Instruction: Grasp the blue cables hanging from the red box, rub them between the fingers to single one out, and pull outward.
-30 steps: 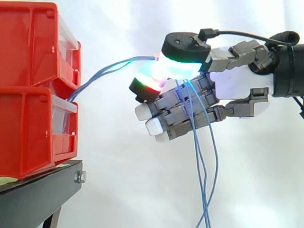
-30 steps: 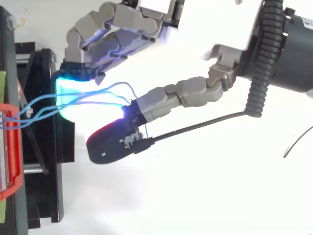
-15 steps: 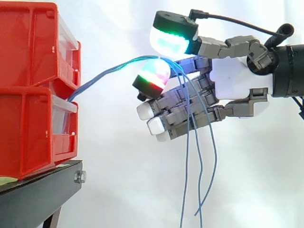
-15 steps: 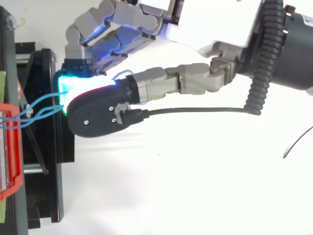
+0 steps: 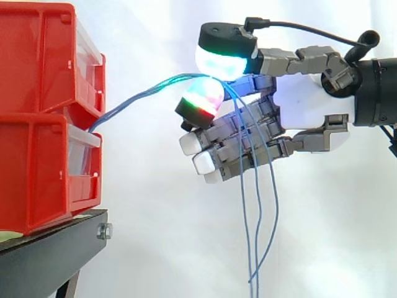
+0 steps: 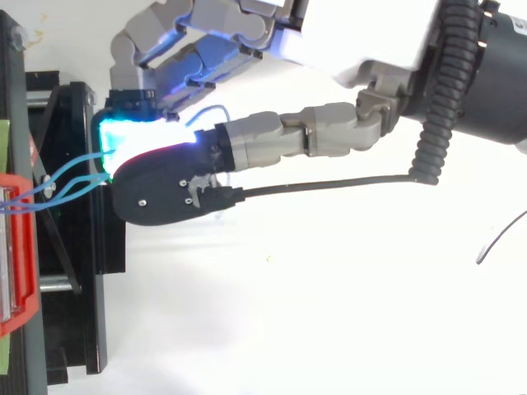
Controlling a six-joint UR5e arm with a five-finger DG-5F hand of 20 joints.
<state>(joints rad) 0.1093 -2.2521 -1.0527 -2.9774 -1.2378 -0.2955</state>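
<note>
The blue cables [image 5: 139, 95] come out at the gap between the two stacked red boxes [image 5: 37, 174] and rise in a loose bundle to the robot hand [image 5: 307, 105]. There they pass between the glowing pads [image 5: 220, 59] of the thumb and one finger. From there they drape over the curled fingers and hang free below. The robot hand is closed, thumb against finger, pinching the bundle.

The grasp looks done. Singling out does not: several strands run through the pinch together, seen from above as well [image 6: 66, 177], so the rubbing and the outward pull remain.

Each box has a clear drawer front; what lies inside cannot be told. Both sit on a black stand [image 5: 49, 254].
</note>
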